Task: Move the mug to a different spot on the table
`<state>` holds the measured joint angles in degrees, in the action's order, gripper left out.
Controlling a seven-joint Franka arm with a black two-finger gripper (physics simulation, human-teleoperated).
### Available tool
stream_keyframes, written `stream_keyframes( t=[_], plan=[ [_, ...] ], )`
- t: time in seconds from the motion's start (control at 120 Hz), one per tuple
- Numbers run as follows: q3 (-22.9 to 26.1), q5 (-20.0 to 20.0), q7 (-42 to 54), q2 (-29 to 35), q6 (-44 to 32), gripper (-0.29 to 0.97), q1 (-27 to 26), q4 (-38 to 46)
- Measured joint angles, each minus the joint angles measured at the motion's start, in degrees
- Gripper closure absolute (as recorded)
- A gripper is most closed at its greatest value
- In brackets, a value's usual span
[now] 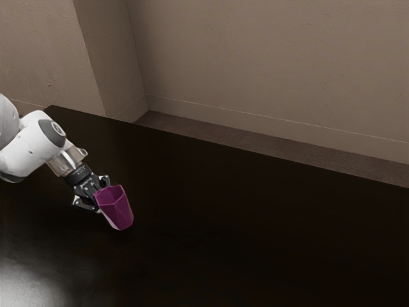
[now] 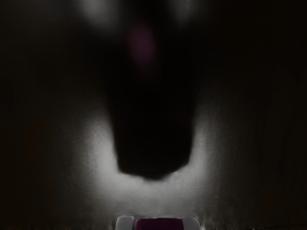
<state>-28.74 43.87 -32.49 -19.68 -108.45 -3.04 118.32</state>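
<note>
A purple faceted mug (image 1: 115, 206) hangs tilted at the exterior view's left, its base low over the dark table (image 1: 255, 217). My gripper (image 1: 96, 196) comes in from the left and is shut on the mug's rim. In the wrist view a strip of the purple mug (image 2: 160, 224) sits pinched between two pale finger pads (image 2: 125, 223), right under the hand. Whether the mug's base touches the tabletop I cannot tell.
The glossy dark tabletop (image 2: 249, 143) stretches far to the exterior view's right and front. Its back edge (image 1: 268, 148) meets a strip of floor below a beige wall. A bright glare lies on the table's front left corner (image 1: 25, 284).
</note>
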Motion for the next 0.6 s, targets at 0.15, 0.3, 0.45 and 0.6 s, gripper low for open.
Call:
stream_keyframes(
  t=[0.15,0.3,0.45,0.6],
  plan=[
    [0.3,1.6,0.1,0.0,-0.5,0.76,-2.0,2.3],
    [0.9,3.2,0.2,-0.1,-1.4,0.77,-3.4,3.7],
    [2.7,4.5,0.2,-0.3,-2.7,0.77,-3.8,4.3],
    [3.1,5.0,0.2,-0.6,-3.7,0.77,-4.0,4.4]
  ],
)
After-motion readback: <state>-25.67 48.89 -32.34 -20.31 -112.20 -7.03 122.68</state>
